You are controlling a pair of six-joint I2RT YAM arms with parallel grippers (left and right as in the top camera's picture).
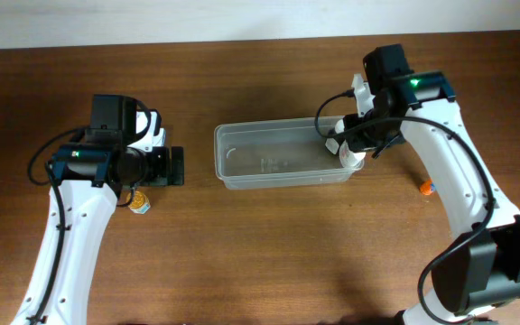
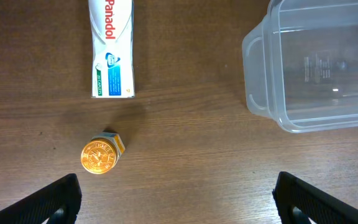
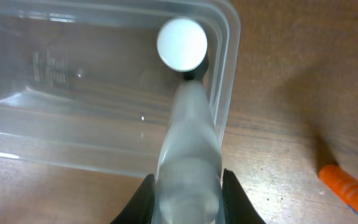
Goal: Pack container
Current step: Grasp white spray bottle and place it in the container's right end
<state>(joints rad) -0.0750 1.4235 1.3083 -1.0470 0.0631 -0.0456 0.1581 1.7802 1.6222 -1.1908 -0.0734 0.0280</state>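
A brown wooden table (image 1: 269, 262) fills your overhead view, with one YAM arm reaching in from each side. The container (image 1: 242, 153), a clear rectangular tub with rounded corners and a rim, sits at the middle of the table, long side running left to right, between the two arms.

Your right arm (image 1: 454, 171) bends over the tub's right end. There your right gripper (image 3: 189, 202) pinches a pale, translucent object, a dark finger (image 3: 143, 198) pressed against each side. The round white cap (image 3: 182, 43) of a separate bottle faces the wrist from inside the tub, close to the right-hand wall and corner.

Your left arm (image 1: 70, 235) rests well to the left of the tub. Your left gripper (image 2: 176, 199) is spread wide over bare wood with nothing between its tips, which show only at the bottom corners of the wrist view.

Ahead of it, a white Panadol box (image 2: 112, 50) lies flat on the table, apart from the tub's left end. A small gold-lidded jar (image 2: 101, 155) stands near the box's lower end, not touching it.

A small orange object (image 3: 347, 186) lies on the table to the right of the tub, outside it; only part of it shows.
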